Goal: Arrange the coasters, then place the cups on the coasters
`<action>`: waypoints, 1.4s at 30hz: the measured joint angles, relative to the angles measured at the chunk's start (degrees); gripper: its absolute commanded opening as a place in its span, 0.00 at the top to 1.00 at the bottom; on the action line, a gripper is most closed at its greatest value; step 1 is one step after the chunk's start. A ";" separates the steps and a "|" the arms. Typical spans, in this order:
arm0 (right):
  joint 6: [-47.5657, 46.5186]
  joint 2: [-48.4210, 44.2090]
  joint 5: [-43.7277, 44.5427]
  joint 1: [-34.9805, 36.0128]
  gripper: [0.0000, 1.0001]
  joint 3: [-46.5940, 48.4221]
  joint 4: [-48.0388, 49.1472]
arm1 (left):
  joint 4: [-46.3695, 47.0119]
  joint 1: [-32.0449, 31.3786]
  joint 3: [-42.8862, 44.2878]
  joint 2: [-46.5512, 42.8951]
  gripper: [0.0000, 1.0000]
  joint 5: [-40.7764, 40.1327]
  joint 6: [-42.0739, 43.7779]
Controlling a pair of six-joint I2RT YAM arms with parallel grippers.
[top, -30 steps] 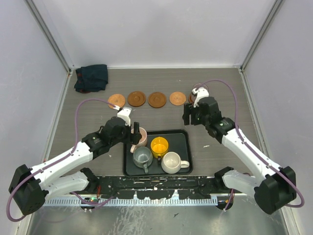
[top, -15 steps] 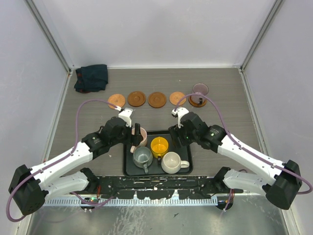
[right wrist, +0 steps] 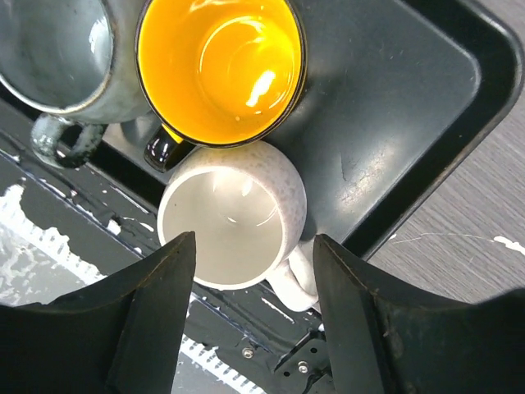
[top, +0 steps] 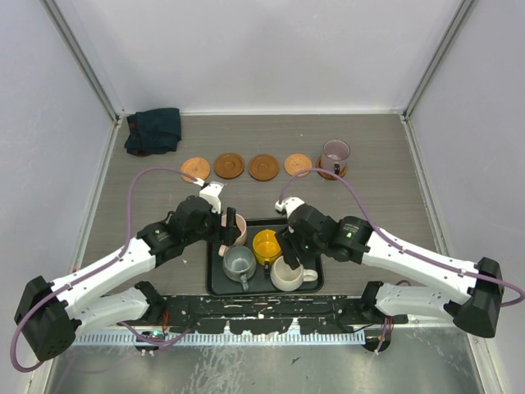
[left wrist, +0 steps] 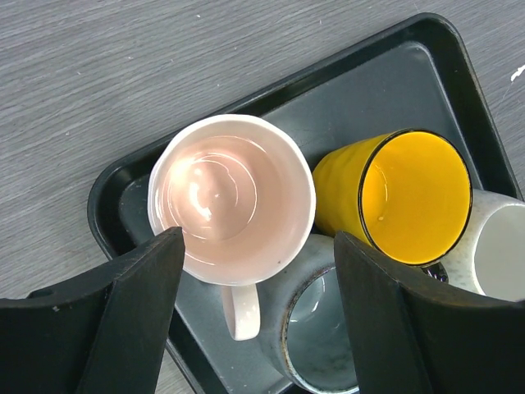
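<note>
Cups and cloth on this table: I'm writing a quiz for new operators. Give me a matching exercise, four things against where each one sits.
Things
1. mauve-purple ceramic mug
2. pink ceramic mug
3. cream-white speckled mug
4. crumpled dark cloth

Places
A. far left corner of the table
B. in the black rectangular tray, between the open fingers of the right gripper
C. on the round wooden coaster at the right end of the row
D. in the tray, between the open fingers of the left gripper

Pairs: 1-C, 2-D, 3-B, 4-A
</note>
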 measured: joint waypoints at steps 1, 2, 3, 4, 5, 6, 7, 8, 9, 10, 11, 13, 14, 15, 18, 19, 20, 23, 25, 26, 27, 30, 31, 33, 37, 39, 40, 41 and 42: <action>0.35 0.66 0.24 0.70 0.39 0.02 -0.24 | 0.00 0.00 0.00 0.00 0.25 0.02 0.00; 0.59 1.57 0.63 1.42 0.40 0.02 -0.52 | 0.00 0.00 -0.02 0.00 0.25 0.02 0.00; 0.81 2.62 1.05 2.01 0.42 0.02 -0.79 | 0.00 0.00 -0.02 0.00 0.25 0.04 -0.02; 1.16 3.80 1.64 2.56 0.43 0.02 -1.09 | 0.00 0.00 -0.02 0.00 0.25 0.04 -0.02; 1.42 4.66 2.03 2.89 0.44 0.02 -1.22 | 0.00 0.00 -0.02 -0.02 0.25 0.04 -0.02; 1.79 5.62 2.58 3.21 0.45 0.02 -1.44 | 0.00 0.00 -0.04 -0.04 0.25 0.07 -0.04; 2.03 6.36 3.10 3.37 0.47 0.02 -1.60 | 0.02 0.00 -0.11 -0.11 0.25 0.07 -0.04; 2.27 7.04 3.69 3.52 0.48 0.02 -1.70 | 0.00 0.00 -0.17 -0.20 0.25 0.07 -0.04; 2.47 7.48 4.15 3.56 0.48 0.02 -1.70 | -0.02 0.00 -0.28 -0.37 0.25 0.04 -0.04; 2.75 7.80 4.57 3.56 0.49 0.02 -1.70 | -0.04 0.00 -0.37 -0.57 0.25 0.04 -0.04; 2.99 8.07 5.05 3.56 0.50 0.02 -1.68 | -0.04 0.00 -0.39 -0.66 0.25 0.04 -0.04; 3.30 8.48 6.21 3.56 0.51 0.02 -1.49 | -0.04 0.00 -0.39 -0.79 0.25 0.04 -0.02; 3.37 8.79 6.80 3.56 0.52 0.02 -1.38 | -0.04 0.00 -0.39 -0.81 0.25 0.04 -0.02; 3.41 9.20 7.32 3.56 0.53 0.00 -1.18 | -0.04 0.00 -0.39 -0.83 0.25 0.04 -0.02; 3.52 10.60 8.46 3.56 0.56 -0.11 -0.46 | -0.07 0.00 -0.42 -0.81 0.25 0.04 -0.02; 3.50 11.17 8.83 3.56 0.57 -0.24 -0.11 | -0.07 0.00 -0.39 -0.83 0.25 0.04 -0.02; 3.50 11.61 9.07 3.56 0.58 -0.46 0.28 | -0.07 0.00 -0.39 -0.81 0.25 0.04 -0.02; 3.52 12.79 9.33 3.56 0.62 -0.98 1.09 | -0.04 0.00 -0.42 -0.81 0.25 0.04 -0.02; 3.50 13.03 9.33 3.63 0.65 -1.38 1.70 | -0.04 0.00 -0.42 -0.79 0.25 0.07 -0.02; 3.52 13.03 9.35 3.67 0.68 -1.60 1.99 | -0.04 0.00 -0.42 -0.76 0.25 0.07 0.00; 3.52 13.03 9.35 3.69 0.70 -1.75 2.14 | -0.04 0.00 -0.42 -0.74 0.25 0.07 0.00; 3.52 12.98 10.01 3.78 0.78 -2.25 2.49 | -0.04 0.00 -0.42 -0.74 0.25 0.07 -0.02; 3.56 12.98 10.40 3.78 0.80 -2.40 2.43 | -0.04 0.00 -0.42 -0.74 0.25 0.07 0.00; 3.72 12.92 11.06 3.76 0.91 -2.82 2.43 | -0.04 0.00 -0.42 -0.74 0.25 0.07 -0.02; 4.74 12.52 12.17 3.74 0.99 -3.98 2.40 | -0.04 0.00 -0.42 -0.74 0.25 0.13 -0.02; 5.22 12.22 12.26 3.74 0.99 -4.11 2.40 | -0.02 0.00 -0.42 -0.72 0.25 0.17 -0.02; 5.55 12.07 12.33 3.74 0.99 -4.24 2.40 | -0.02 0.00 -0.42 -0.70 0.25 0.17 -0.02; 5.84 11.87 12.37 3.78 0.99 -4.31 2.40 | -0.02 0.00 -0.42 -0.63 0.25 0.17 -0.02; 6.12 11.69 12.61 3.78 0.99 -4.39 2.32 | -0.04 0.00 -0.42 -0.57 0.25 0.20 -0.02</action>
